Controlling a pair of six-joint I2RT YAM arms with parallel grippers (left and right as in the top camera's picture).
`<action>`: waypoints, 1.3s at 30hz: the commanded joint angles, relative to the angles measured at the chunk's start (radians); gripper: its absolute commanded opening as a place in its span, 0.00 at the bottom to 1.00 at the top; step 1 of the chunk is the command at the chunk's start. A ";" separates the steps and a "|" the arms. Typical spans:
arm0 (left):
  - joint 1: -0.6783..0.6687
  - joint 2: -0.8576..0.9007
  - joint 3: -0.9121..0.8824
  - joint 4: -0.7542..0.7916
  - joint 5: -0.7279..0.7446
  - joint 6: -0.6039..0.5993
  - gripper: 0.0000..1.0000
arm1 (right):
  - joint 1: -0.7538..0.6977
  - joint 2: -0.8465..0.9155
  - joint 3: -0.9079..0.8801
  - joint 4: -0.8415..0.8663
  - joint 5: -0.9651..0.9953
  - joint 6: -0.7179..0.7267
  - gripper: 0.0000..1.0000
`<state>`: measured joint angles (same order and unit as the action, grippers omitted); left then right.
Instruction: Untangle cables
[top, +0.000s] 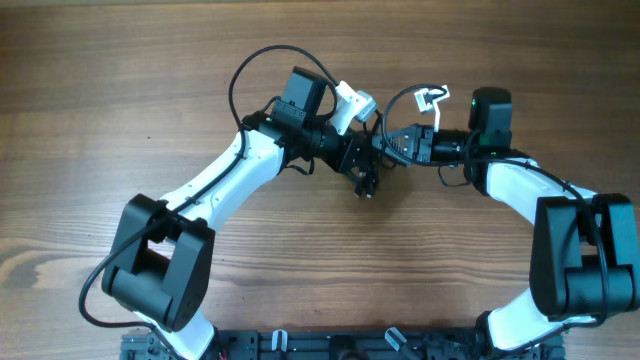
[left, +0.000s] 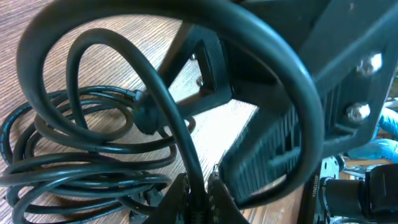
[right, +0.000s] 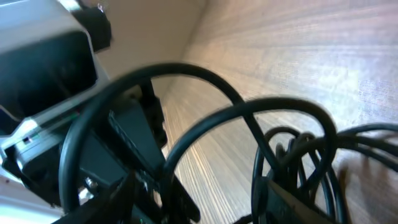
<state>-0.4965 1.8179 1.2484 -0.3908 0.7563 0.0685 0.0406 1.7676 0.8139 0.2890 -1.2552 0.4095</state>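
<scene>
Cables (left: 81, 155) are one loose coil of thin black cords held up above the table (top: 300, 260). They sit upper centre in the overhead, between the two claws, and lower left in the left wrist view. Left claw (left: 199, 190) is pinched narrow on one strand, which rises in a tall loop out of the coil. Right claw (right: 211, 199) has its fingers partly apart with cords crossing the gap, and I can't tell if it grips any. Cords look light, soft and springy with a smooth jacket, so they will likely slip and recoil, and pulling one drags the whole coil. Best hold is probably a single free strand near a plug end, not the crossed middle. No plug is clearly visible here.
</scene>
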 joint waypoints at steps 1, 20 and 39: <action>-0.004 0.016 -0.006 0.006 0.020 -0.002 0.09 | 0.005 0.019 0.010 0.048 0.037 0.133 0.59; -0.003 0.016 -0.006 0.021 0.000 -0.002 0.23 | 0.048 0.019 0.010 0.051 0.104 0.170 0.22; 0.063 -0.053 -0.006 0.048 0.091 -0.135 0.67 | 0.048 0.019 0.010 0.077 0.109 0.298 0.04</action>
<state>-0.4377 1.8164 1.2484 -0.3775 0.7757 0.0566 0.0845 1.7676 0.8139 0.3416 -1.1439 0.6739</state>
